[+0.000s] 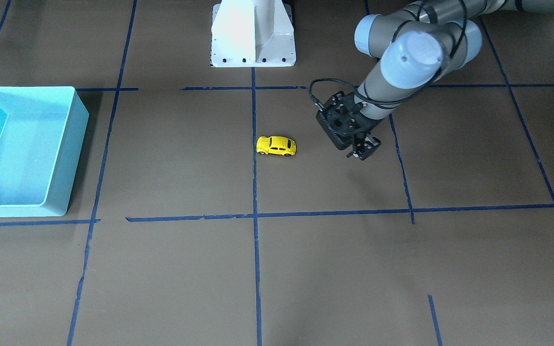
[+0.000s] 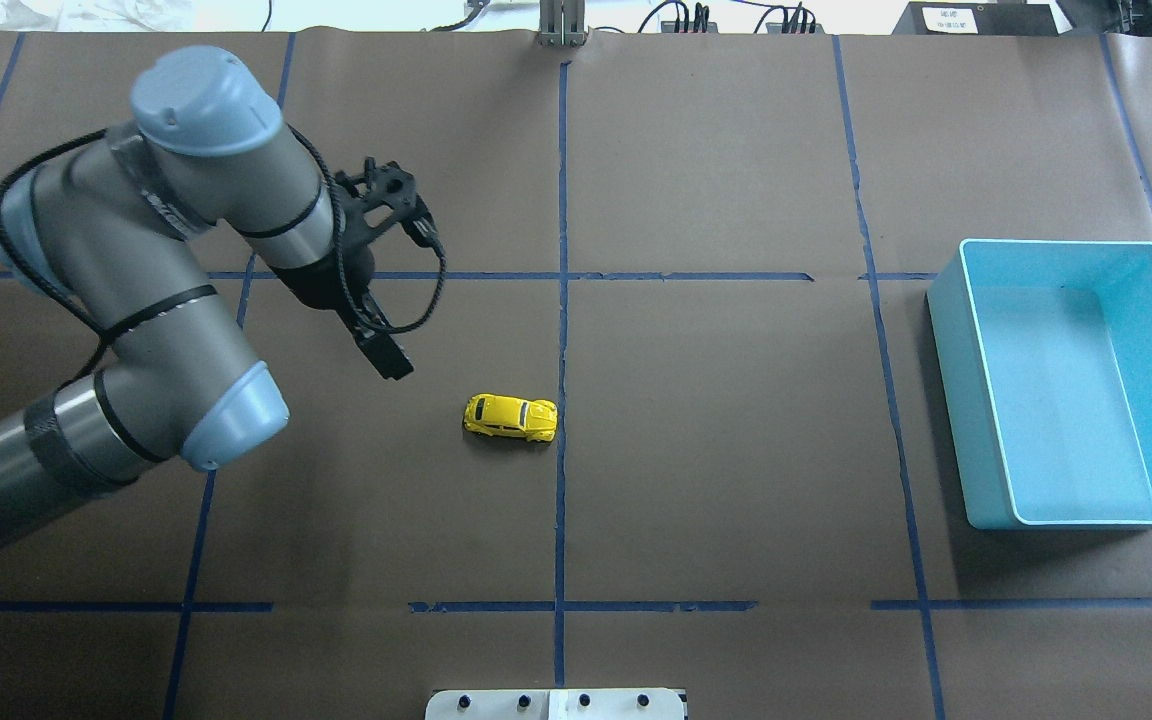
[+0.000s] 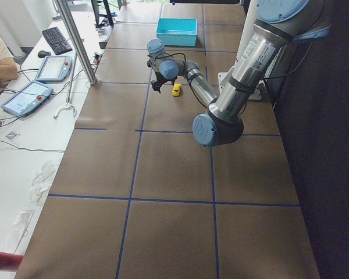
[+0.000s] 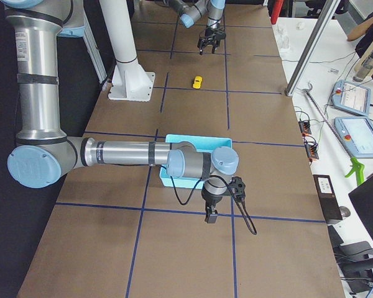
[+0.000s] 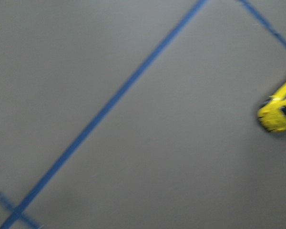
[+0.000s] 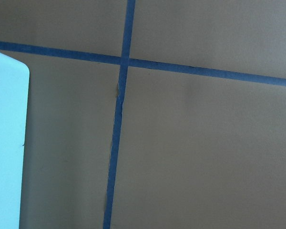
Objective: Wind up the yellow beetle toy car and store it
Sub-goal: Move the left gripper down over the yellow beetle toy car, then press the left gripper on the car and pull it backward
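Overhead and front-facing cameras look steeply down from opposite sides, sharing the yellow beetle toy car point(image 2: 511, 418). The close, blurry left wrist view likely catches it too.

yellow beetle toy car point(image 1: 276, 146): 1 | turquoise bin point(image 1: 68, 161): 1 | arms point(image 4: 118, 153): 2

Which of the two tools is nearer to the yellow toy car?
The left tool, which hangs just beside the yellow beetle toy car; the right tool is far off, past the turquoise bin.
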### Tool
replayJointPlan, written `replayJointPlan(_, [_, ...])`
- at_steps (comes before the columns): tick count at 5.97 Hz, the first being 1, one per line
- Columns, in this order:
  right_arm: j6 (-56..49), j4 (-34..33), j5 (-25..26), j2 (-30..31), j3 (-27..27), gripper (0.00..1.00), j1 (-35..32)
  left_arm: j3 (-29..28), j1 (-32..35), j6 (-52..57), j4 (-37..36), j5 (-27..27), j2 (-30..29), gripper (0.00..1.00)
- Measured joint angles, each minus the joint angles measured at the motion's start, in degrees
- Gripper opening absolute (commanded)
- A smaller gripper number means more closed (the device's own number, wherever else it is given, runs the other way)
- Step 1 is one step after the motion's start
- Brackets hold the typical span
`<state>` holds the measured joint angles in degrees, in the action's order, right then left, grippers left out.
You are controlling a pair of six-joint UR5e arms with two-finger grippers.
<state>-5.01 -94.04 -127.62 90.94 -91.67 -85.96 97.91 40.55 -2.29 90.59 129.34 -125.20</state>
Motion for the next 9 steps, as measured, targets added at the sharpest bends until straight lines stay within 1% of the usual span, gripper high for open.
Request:
replayJointPlan(1, [0.0,0.0,0.0,0.0,0.0,1.0,0.0,-1.0,-2.7,0.1,0.0,-0.4,-2.7,1.0])
replayJointPlan(2, [0.0,0.0,0.0,0.0,0.0,1.0,0.0,-2.0,-5.0,2.3,0.0,-3.3,-4.8,1.0])
replayJointPlan(3, [0.0,0.0,0.0,0.0,0.0,1.0,0.0,-3.0,-6.8,9.4,-0.1,-7.9,-6.1,1.0])
replayJointPlan(4, [0.0,0.0,0.0,0.0,0.0,1.0,0.0,-4.3,-7.9,17.7,-0.4,-11.2,-6.7,1.0])
replayJointPlan(5, [0.0,0.0,0.1,0.0,0.0,1.0,0.1,-5.2,-8.3,22.8,-0.6,-12.7,-7.0,1.0])
replayJointPlan(7, [0.0,0.1,0.6,-0.1,-0.1,1.0,0.5,-6.2,-9.0,26.7,-0.1,-14.3,-7.0,1.0])
replayJointPlan(9, [0.0,0.1,0.7,-0.1,-0.3,1.0,1.5,-7.2,-11.1,26.4,1.0,-17.5,-7.1,1.0])
